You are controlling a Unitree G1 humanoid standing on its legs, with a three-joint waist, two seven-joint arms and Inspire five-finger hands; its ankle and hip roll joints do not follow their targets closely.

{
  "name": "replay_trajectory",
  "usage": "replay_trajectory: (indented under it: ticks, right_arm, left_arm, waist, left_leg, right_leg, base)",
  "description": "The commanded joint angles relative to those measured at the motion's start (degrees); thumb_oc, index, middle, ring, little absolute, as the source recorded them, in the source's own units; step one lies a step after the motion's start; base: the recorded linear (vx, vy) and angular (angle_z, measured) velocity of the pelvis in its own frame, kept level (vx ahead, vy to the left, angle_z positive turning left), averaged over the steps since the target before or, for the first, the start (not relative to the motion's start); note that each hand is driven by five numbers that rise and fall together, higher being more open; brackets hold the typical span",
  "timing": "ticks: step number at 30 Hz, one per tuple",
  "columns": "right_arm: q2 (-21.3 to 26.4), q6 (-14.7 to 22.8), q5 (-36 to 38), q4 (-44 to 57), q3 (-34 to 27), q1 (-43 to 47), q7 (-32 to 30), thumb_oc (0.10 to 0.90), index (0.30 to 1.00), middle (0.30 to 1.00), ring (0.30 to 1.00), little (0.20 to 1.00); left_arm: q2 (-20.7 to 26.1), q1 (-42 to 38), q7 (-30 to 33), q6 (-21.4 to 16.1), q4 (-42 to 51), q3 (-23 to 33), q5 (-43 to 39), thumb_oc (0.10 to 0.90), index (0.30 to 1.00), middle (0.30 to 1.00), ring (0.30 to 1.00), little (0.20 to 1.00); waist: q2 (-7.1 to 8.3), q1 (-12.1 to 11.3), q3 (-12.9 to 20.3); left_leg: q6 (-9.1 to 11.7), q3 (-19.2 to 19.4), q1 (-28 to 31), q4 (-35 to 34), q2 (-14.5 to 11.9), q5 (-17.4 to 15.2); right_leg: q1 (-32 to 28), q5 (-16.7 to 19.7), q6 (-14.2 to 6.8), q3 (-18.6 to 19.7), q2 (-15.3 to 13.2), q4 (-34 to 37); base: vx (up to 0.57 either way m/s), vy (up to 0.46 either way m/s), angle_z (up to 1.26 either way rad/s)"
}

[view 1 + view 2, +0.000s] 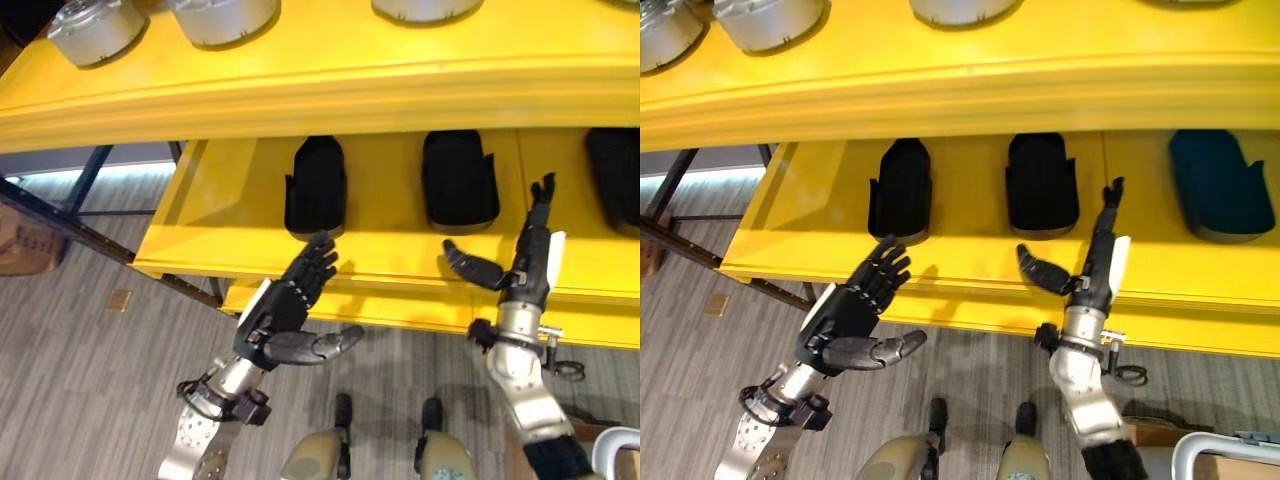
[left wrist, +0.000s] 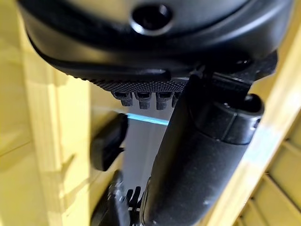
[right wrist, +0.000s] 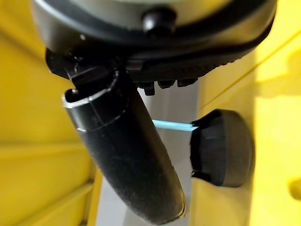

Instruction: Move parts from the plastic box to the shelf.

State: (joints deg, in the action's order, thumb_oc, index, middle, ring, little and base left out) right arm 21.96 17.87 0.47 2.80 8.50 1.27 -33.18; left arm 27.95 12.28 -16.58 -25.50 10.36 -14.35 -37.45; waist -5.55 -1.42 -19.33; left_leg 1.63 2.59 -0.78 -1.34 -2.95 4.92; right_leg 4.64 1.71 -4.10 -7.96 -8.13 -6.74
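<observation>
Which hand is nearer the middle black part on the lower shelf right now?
Right. The right hand reaches up beside the middle black part, fingertips level with its middle. The left hand hangs open further off, below the leftmost black part.

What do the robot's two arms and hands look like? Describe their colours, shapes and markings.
Both arms are silver-grey metal with black wrist collars. The left hand and the right hand are dark, with jointed fingers and thick rounded thumbs; each has a white panel along one edge.
</observation>
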Motion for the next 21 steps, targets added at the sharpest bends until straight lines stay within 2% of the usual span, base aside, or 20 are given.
replay_trajectory:
  ticks: [1,5,9,13,15,17,21]
  right_arm:
    - [0.8,8.2,-0.3,7.5,-2.1,0.7,1.4,0.900,1.000,1.000,1.000,1.000]
    - [1.8,9.1,-0.1,13.7,-2.0,-2.9,4.2,0.900,1.000,1.000,1.000,1.000]
    - [5.1,8.0,2.4,20.6,-1.4,-8.5,6.6,0.900,1.000,1.000,1.000,1.000]
    - [6.2,8.1,2.4,21.7,-1.2,-10.1,7.5,0.900,1.000,1.000,1.000,1.000]
    - [6.3,7.9,2.4,22.1,-1.0,-10.4,7.9,0.900,1.000,1.000,1.000,1.000]
    - [6.6,8.4,3.8,21.2,0.7,-9.0,10.6,0.900,1.000,1.000,1.000,1.000]
    - [6.8,8.4,3.8,20.7,1.1,-8.3,10.8,0.900,1.000,1.000,1.000,1.000]
  left_arm:
    - [1.1,0.4,-1.9,-7.4,7.1,2.2,-0.8,0.900,1.000,1.000,1.000,1.000]
    - [1.4,0.7,-2.9,-6.6,7.8,2.4,-1.7,0.900,1.000,1.000,1.000,1.000]
    - [2.7,-0.1,-4.7,-4.2,8.7,1.5,-3.8,0.900,1.000,1.000,1.000,1.000]
    - [3.2,-0.9,-5.6,-4.6,8.4,-0.1,-4.9,0.900,1.000,1.000,1.000,1.000]
    - [3.2,-1.2,-5.8,-4.6,8.8,-0.4,-5.6,0.900,1.000,1.000,1.000,1.000]
    - [3.0,-1.7,-3.3,-5.9,8.1,-0.9,-5.2,0.900,1.000,1.000,1.000,1.000]
    - [3.0,-2.2,-3.4,-5.8,7.9,-1.3,-5.8,0.900,1.000,1.000,1.000,1.000]
  waist:
    - [1.76,1.2,6.5]
    - [2.86,2.5,7.4]
    - [4.77,5.1,8.6]
    - [5.62,6.6,8.3]
    - [5.95,6.9,8.0]
    - [6.33,6.6,7.0]
    - [6.44,6.4,7.0]
  left_leg:
    - [0.0,-1.4,-1.4,0.9,-0.7,-1.6]
    - [-0.2,0.0,-0.8,0.6,-0.6,-2.1]
    - [-1.0,4.4,0.9,-0.3,-0.1,-3.2]
    - [-1.7,7.6,1.4,-0.4,0.3,-4.0]
    - [-1.8,9.2,1.6,-0.4,0.1,-4.1]
    - [-1.6,15.4,2.9,-1.4,-1.6,-3.0]
    - [-1.9,16.9,2.9,-1.3,-1.9,-3.1]
  right_leg:
    - [-3.7,-3.9,-0.4,2.0,-0.7,-1.4]
    - [-4.1,-3.1,-1.2,2.7,-0.7,0.1]
    - [-4.3,-0.9,-3.4,4.4,-1.4,2.6]
    - [-3.2,0.6,-4.7,5.5,-2.1,3.4]
    - [-2.7,0.9,-5.2,5.0,-2.4,3.0]
    - [-1.0,0.7,-6.5,0.1,-4.1,-0.3]
    - [-0.4,0.2,-6.7,-1.0,-4.5,-2.0]
  base:
    - [-0.05,0.069,-0.09]
    - [-0.05,0.070,-0.17]
    - [-0.07,0.199,-0.33]
    - [-0.05,0.124,-0.18]
    - [-0.06,0.078,-0.32]
    - [-0.16,0.128,-0.78]
    - [-0.07,0.047,-1.11]
